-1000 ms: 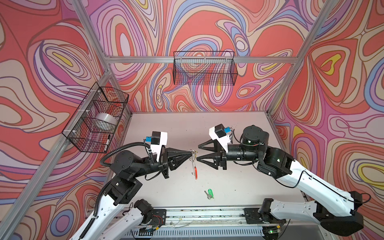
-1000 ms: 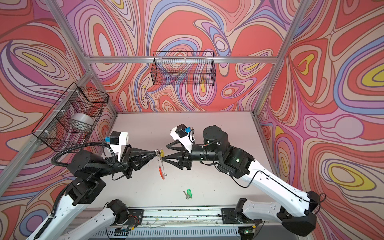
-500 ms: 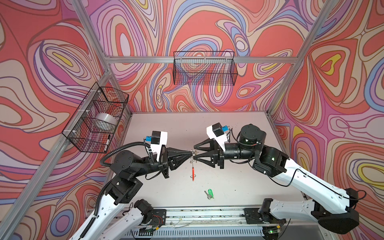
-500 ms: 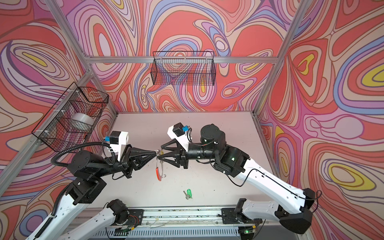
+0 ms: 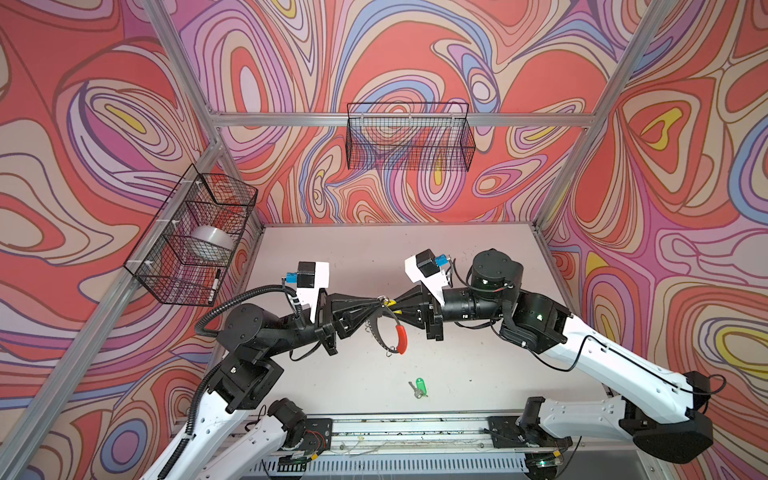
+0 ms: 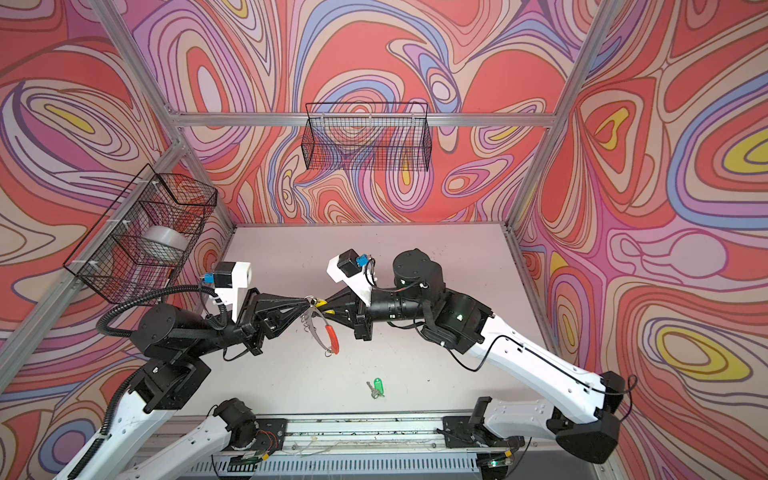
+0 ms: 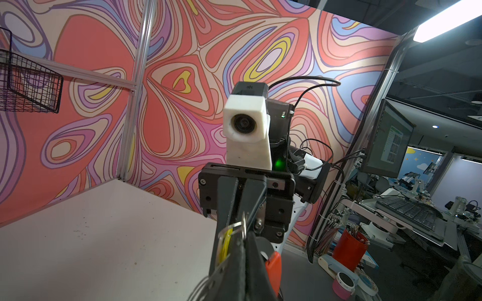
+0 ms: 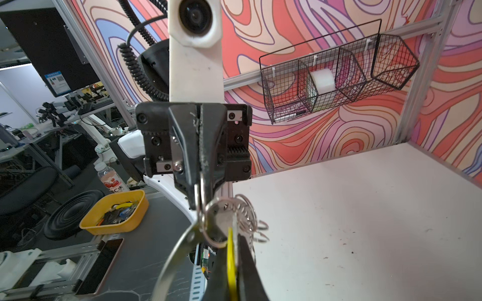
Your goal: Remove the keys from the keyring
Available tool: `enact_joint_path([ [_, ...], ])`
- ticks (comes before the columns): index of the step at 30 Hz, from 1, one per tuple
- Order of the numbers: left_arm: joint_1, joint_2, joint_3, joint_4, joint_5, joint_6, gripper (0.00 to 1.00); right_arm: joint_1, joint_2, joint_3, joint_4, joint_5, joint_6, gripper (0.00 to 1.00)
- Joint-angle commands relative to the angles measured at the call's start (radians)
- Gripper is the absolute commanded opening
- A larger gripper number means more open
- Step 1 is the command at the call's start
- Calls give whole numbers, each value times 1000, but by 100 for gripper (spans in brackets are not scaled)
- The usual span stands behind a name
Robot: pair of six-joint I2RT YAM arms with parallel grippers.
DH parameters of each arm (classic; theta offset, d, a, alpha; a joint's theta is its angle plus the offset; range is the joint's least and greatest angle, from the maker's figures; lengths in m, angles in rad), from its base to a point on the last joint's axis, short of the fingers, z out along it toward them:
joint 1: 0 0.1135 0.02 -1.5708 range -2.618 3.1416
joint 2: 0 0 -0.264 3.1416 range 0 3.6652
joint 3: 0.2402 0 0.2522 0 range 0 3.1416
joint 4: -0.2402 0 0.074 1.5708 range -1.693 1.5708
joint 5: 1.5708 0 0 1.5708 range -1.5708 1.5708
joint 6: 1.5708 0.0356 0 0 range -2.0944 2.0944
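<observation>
Yellow-tagged key (image 8: 231,260) largely hidden inside closed right end effector (image 5: 387,304)

Green-tagged key (image 5: 419,384), yellow-tagged key (image 8: 231,260), grey-red keyring (image 5: 401,337)

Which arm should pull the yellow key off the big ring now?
Right arm, probably. The right tool is shut on the small silver key with the yellow plastic tag, while the left tool holds the large flat grey keyring.
</observation>
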Motion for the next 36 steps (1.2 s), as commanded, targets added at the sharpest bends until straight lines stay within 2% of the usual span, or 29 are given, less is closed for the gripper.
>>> enact_joint_path([
  [1,-3,-8,-8,36,-22,-13,0,17,19,34,-43,-1,-14,0],
  [16,-4,1,-1,-1,-49,2,0,83,86,114,-158,4,-82,0],
  [27,-3,1,7,-18,-32,1,0,83,45,108,-134,94,-91,0],
  [31,-4,-8,22,-61,-59,15,0,84,43,141,-197,146,-110,0],
  [34,-3,-23,51,-167,-121,64,0,83,49,169,-258,168,-118,0],
  [35,-3,-27,58,-192,-130,81,6,84,49,176,-272,174,-118,0],
  [36,-4,-33,63,-223,-144,96,21,83,50,183,-288,181,-120,0],
])
